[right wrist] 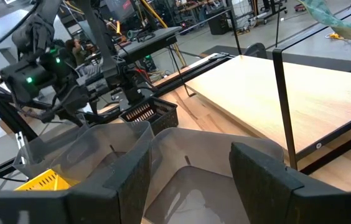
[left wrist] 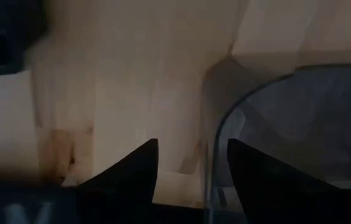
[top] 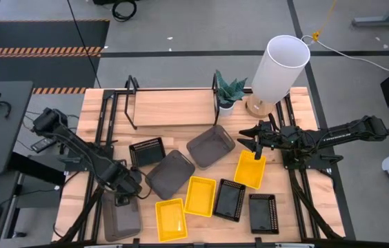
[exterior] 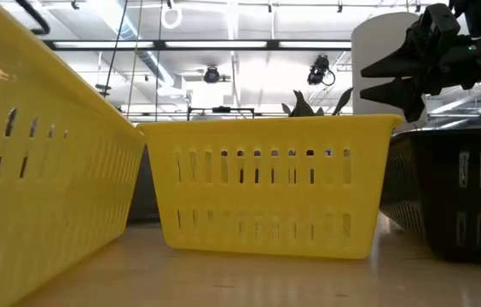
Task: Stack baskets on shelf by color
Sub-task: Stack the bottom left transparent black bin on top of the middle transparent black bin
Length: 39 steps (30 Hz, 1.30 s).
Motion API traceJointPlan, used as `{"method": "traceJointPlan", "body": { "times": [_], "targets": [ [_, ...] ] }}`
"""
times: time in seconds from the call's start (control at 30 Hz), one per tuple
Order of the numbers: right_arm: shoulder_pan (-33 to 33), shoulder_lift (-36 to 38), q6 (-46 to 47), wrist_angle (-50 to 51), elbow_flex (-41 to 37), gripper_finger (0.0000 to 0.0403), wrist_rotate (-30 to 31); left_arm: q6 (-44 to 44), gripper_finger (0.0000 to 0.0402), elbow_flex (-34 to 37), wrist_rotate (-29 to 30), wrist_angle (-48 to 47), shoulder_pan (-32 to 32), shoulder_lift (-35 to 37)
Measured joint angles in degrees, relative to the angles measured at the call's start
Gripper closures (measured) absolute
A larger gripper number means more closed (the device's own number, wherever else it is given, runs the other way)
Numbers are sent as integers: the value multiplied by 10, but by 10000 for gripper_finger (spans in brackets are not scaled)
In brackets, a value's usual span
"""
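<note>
shelf (top: pixel 174 107) empty, nothing stacked yet
all baskets on the table; left gripper (top: pixel 127 187) open astride a grey basket's (top: pixel 122 217) rim; right gripper (top: pixel 252 140) open, empty

Glossy yellow plastic baskets (exterior: pixel 270 183) with slotted sides sit on the pale, smooth wood counter (top: pixel 291 213). The shelf (top: pixel 174 109) is light wood with black metal wire frames.

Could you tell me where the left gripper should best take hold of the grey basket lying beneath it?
Probably the rim of the grey basket, from above: it lies open side up, and the left gripper hangs open over its far edge, one finger inside the wall.
</note>
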State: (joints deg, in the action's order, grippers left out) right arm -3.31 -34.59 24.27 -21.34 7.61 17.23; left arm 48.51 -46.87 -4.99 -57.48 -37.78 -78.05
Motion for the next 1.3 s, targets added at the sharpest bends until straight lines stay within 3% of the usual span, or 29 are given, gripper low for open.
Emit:
{"method": "traceJointPlan", "body": {
  "times": [0.4,0.7,0.97,1.3],
  "targets": [
    [0,0,0,0,0,182,0,-29,277,0,-6,8,0,-45],
    [0,0,0,0,0,182,0,-31,389,0,2,27,0,-45],
    [0,0,0,0,0,182,0,-65,395,-24,-31,12,10,-44],
    [0,0,0,0,0,182,0,-223,396,-170,-31,-148,84,-44]
  ]
}}
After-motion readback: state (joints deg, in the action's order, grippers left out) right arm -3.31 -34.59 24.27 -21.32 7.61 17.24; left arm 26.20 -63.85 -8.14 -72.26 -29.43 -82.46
